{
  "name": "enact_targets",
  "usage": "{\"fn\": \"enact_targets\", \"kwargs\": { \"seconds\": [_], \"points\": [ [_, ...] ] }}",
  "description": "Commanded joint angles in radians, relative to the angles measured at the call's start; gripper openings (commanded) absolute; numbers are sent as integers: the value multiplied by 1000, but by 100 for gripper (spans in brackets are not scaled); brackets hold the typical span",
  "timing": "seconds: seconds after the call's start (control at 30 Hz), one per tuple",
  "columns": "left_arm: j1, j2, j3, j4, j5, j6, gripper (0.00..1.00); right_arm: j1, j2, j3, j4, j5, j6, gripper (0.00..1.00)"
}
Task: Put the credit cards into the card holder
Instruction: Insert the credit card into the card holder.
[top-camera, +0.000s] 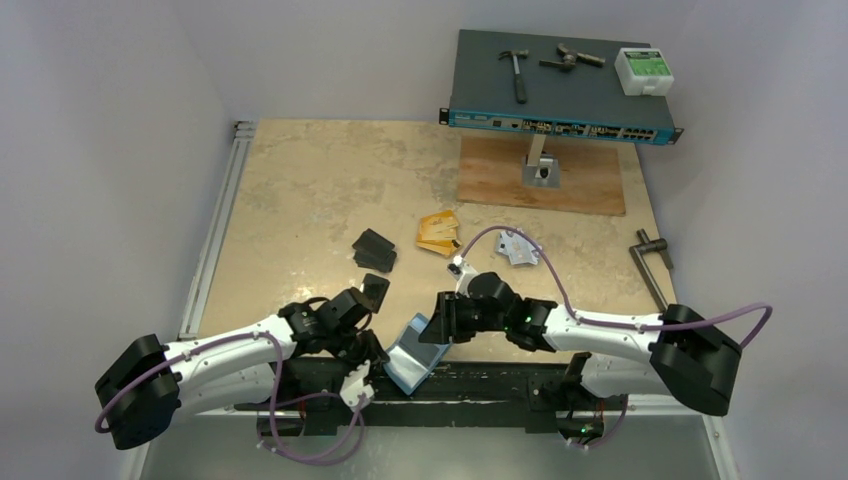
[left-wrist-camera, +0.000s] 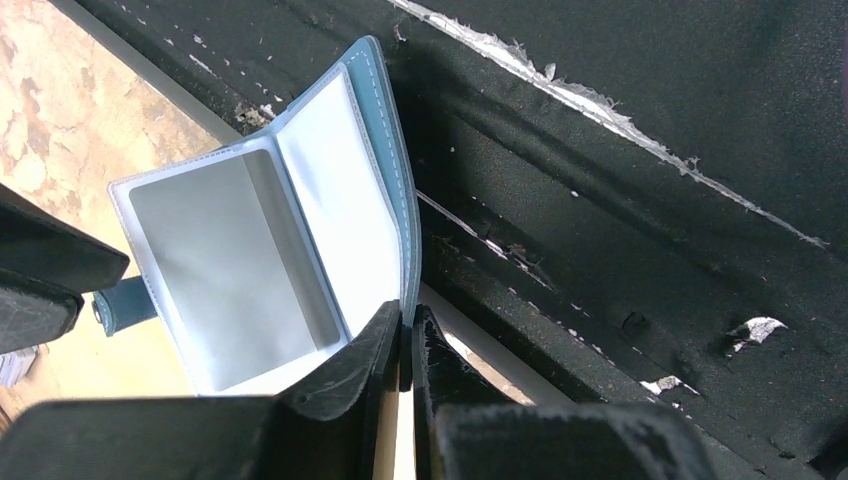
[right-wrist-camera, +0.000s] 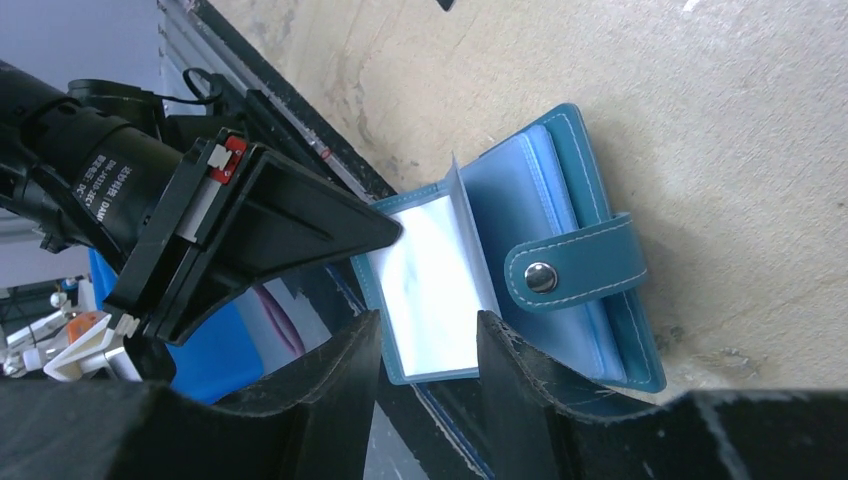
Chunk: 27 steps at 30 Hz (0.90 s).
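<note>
Holder (left-wrist-camera: 330, 200) being spread: left gripper (left-wrist-camera: 405, 345) pinches its cover, right gripper (right-wrist-camera: 428, 350) gapes astride a leaf. Next, fetch far cards (top-camera: 438, 235).

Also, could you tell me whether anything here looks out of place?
Yes: the teal-blue leather-like folding card holder lies open and skewed, overhanging the near edge of the beige stone-patterned table onto the black base rail, its cover pinched by the left gripper.

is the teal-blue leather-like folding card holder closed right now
No, the card holder is spread open, pale inner pockets showing, its cover edge pinched by the left gripper.
</note>
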Motion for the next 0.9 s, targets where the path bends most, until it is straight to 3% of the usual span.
{"fn": "enact_targets", "kwargs": {
  "seconds": [0.0,0.43,0.87],
  "points": [
    [-4,-2,-20,6,-7,18,6,-4,-25,-20,63,-44,0,41],
    [-4,-12,-30,7,-20,21,4,-4,-118,-17,-51,103,-32,42],
    [-5,-15,-54,38,-35,22,2,14,-17,-107,156,40,24,38]
  ]
}}
